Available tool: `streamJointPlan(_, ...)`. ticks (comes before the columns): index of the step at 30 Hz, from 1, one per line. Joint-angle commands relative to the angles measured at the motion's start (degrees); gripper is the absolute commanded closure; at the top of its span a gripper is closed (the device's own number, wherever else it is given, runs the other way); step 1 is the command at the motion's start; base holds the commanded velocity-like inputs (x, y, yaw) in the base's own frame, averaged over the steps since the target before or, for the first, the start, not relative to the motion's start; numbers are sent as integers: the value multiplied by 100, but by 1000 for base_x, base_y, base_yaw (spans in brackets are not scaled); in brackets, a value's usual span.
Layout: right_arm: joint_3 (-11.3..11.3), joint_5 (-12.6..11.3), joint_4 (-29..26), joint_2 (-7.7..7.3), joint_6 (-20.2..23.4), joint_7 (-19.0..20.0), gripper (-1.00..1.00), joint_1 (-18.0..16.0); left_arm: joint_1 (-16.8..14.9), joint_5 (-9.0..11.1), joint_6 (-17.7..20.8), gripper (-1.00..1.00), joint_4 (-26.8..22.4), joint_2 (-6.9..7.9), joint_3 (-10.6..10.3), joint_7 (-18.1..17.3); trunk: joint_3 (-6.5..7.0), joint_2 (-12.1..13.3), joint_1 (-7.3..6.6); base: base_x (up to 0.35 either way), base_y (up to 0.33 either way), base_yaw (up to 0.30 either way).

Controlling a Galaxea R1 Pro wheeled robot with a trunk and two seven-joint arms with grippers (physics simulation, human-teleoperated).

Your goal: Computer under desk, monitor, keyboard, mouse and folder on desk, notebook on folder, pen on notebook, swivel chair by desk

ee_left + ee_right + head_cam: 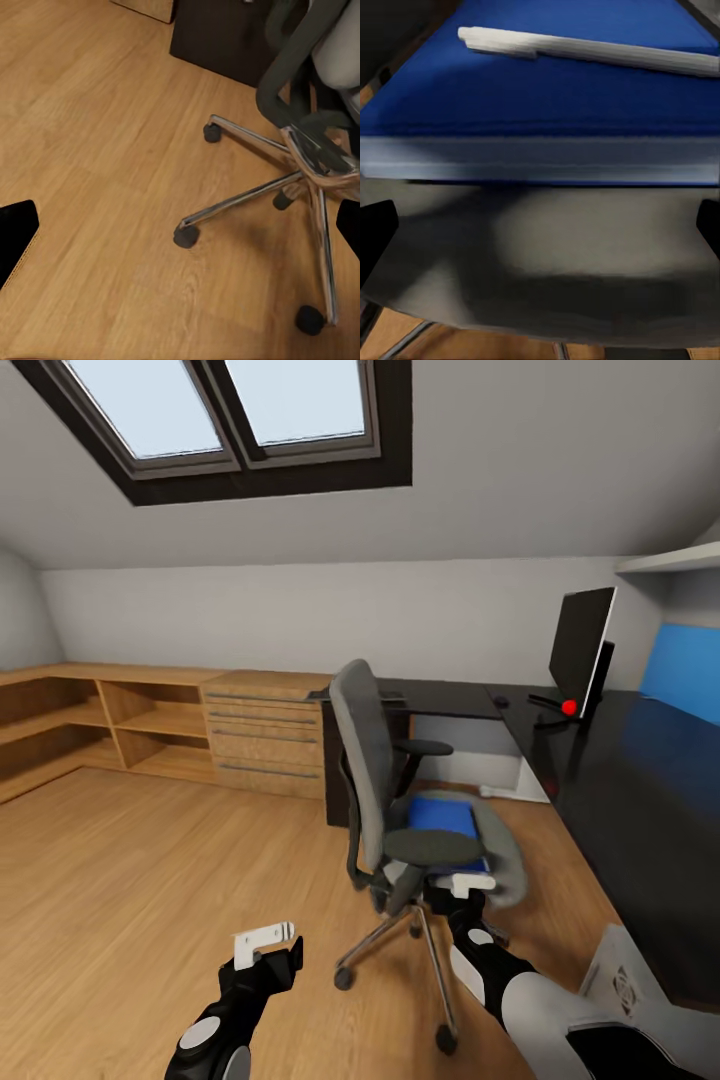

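Observation:
The grey swivel chair (400,800) stands on the wooden floor in front of the black desk (640,800). On its seat lies the blue folder (445,818) (540,97), with the white pen (585,49) across its top. My right gripper (472,884) (541,229) is open at the seat's front edge (555,255), just short of the folder. Lower left, my left gripper (268,940) (181,232) hangs open over the floor beside the chair's wheeled base (300,176). The monitor (582,645) stands on the desk. A small dark mouse (500,702) lies left of it. The notebook is out of view.
A light wooden chest with bar handles (265,735) and open shelving (90,725) line the back wall at the left. A pale grey box with a fan grille (625,980) sits on the floor under the desk's near edge. Open wooden floor (150,880) spreads to the left.

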Motion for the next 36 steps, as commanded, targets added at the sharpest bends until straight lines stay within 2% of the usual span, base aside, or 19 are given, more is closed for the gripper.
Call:
streamJointPlan(1, 37, -34, 4, 0, -19, -13, -100, -5, -1, 60, 15, -100, -8, 2, -7, 52, 0, -2, -1, 0, 0, 246)
streamJointPlan(10, 37, -34, -4, 0, -19, -14, -100, -5, -1, 58, 11, -100, -8, -2, -9, 52, 39, -2, -1, 0, 0, 245)
streamJointPlan(16, 37, -38, -5, -1, -19, -15, -100, -7, -1, 57, 7, -100, -8, -4, -15, 52, 44, -2, -1, 0, 0, 48)
streamJointPlan(36, 28, -38, -14, -7, -28, -18, -100, -6, -1, 57, 6, -100, -8, -1, -16, 52, 156, -2, -1, 0, 0, -163)
